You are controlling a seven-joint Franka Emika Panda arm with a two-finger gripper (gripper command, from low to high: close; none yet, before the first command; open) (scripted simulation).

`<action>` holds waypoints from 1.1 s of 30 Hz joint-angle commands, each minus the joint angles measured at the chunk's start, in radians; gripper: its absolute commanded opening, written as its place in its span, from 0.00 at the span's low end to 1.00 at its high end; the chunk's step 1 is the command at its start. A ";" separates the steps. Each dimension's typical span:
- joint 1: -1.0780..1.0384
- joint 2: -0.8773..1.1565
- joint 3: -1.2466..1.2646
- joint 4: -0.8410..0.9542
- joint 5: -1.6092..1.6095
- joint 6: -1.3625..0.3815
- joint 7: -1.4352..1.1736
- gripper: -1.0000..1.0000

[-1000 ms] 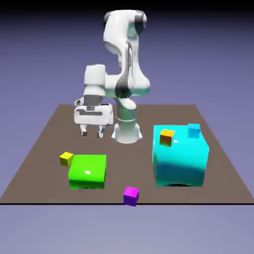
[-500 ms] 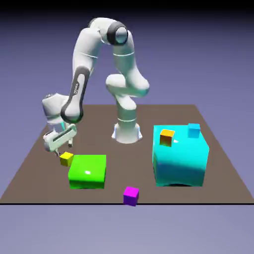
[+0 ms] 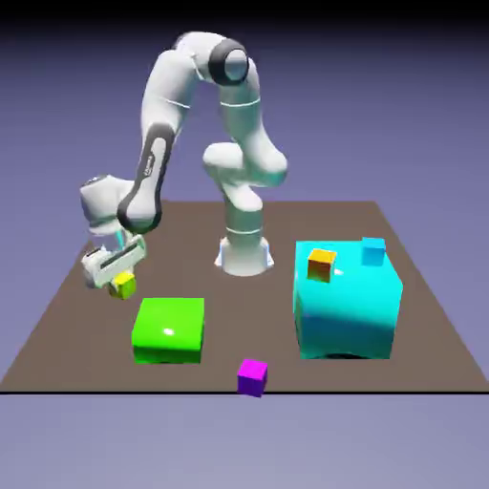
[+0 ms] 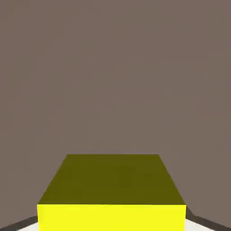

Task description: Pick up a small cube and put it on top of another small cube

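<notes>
Gripper (image 3: 118,278) clamped on the yellow cube (image 3: 123,284), fingers closed against its sides; cube sits between the tips and looks slightly off the table (image 3: 67,306) in the exterior view. Hand view: yellow cube (image 4: 111,194) fills the bottom middle, top face dark, near face bright, bare brown table surface (image 4: 113,67) behind it. Fingertips themselves mostly hidden by the cube there, only pale slivers at the bottom corners.

Green block (image 3: 169,329) is near the gripper, just below and toward the exterior view's right of it, not touching the cube. Purple cube (image 3: 252,376) further out the same way, near the table's front edge.

Light-blue cube (image 3: 372,251) is well apart from the gripper, across the table on the exterior view's right, sitting on top of the big cyan block (image 3: 346,310) at its far right corner. Orange cube (image 3: 322,265) also on that block's top, closer to the gripper side than the light-blue one, the two apart.
</notes>
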 commanded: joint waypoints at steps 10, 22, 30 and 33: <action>0.343 -0.121 0.280 0.182 -0.161 -0.281 -0.429 0.00; 0.695 -0.286 0.665 0.373 -0.418 -0.689 -0.949 0.00; 0.712 -0.277 0.747 0.251 -0.501 -0.608 -1.006 0.00; 0.712 -0.275 0.747 0.245 -0.502 -0.601 -1.006 1.00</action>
